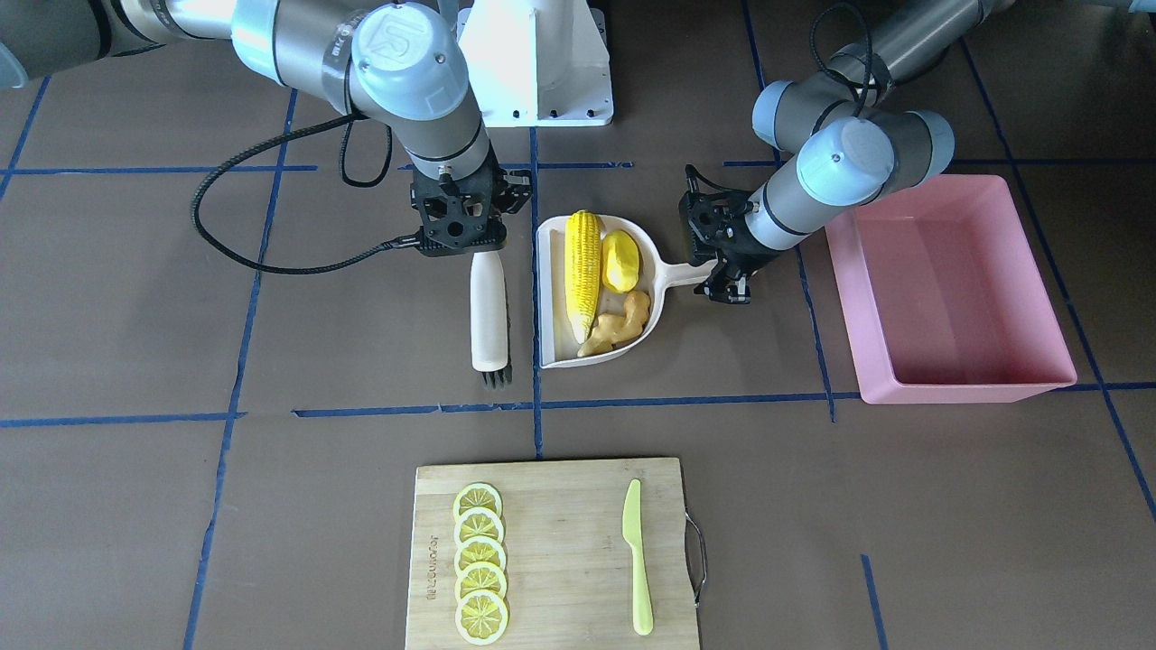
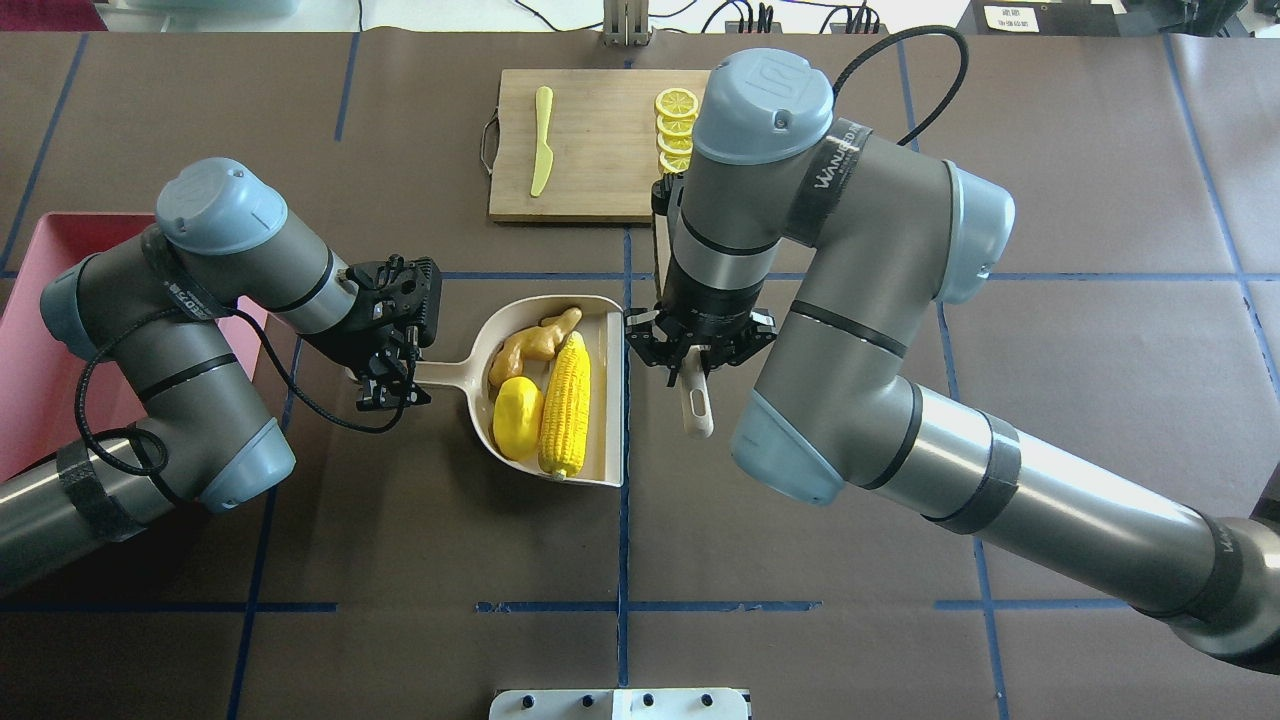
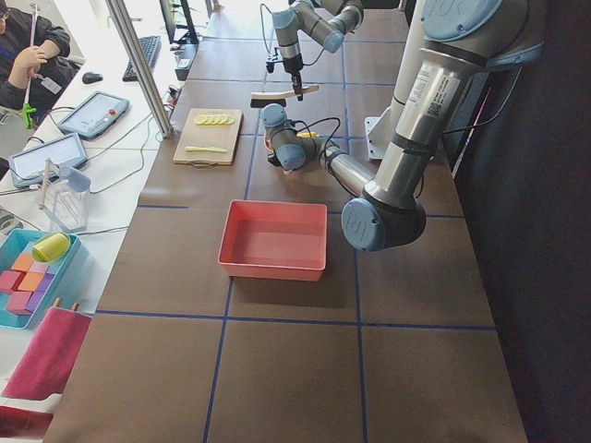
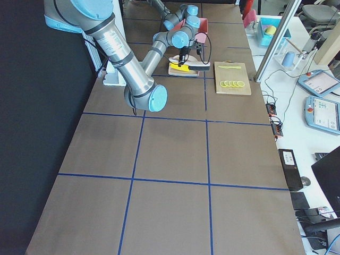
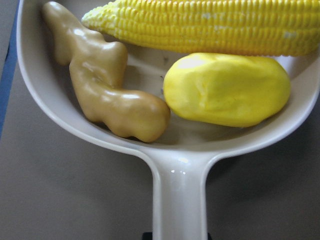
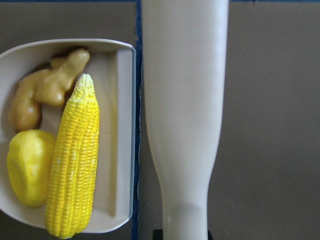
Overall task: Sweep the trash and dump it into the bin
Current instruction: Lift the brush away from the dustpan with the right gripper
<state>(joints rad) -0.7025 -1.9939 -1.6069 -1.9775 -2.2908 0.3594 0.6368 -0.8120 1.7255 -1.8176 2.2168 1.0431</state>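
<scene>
The trash lies in a beige dustpan (image 1: 553,271): a corn cob (image 1: 583,271), a yellow oval fruit piece (image 1: 620,260) and a tan ginger root (image 1: 617,323). My left gripper (image 1: 722,275) is shut on the dustpan's handle (image 5: 180,200), between the pan and the pink bin (image 1: 948,298), which holds nothing. My right gripper (image 1: 465,239) is shut on a cream brush (image 1: 489,311) that lies along the pan's open straight edge, bristles (image 1: 495,375) pointing away from the robot. The right wrist view shows the brush handle (image 6: 185,110) just beside that edge.
A wooden cutting board (image 1: 551,551) sits at the table's far side from the robot, with several lemon slices (image 1: 479,560) and a lime-green knife (image 1: 638,560) on it. The robot's white base (image 1: 537,63) stands behind the dustpan. A person sits past the table in the exterior left view.
</scene>
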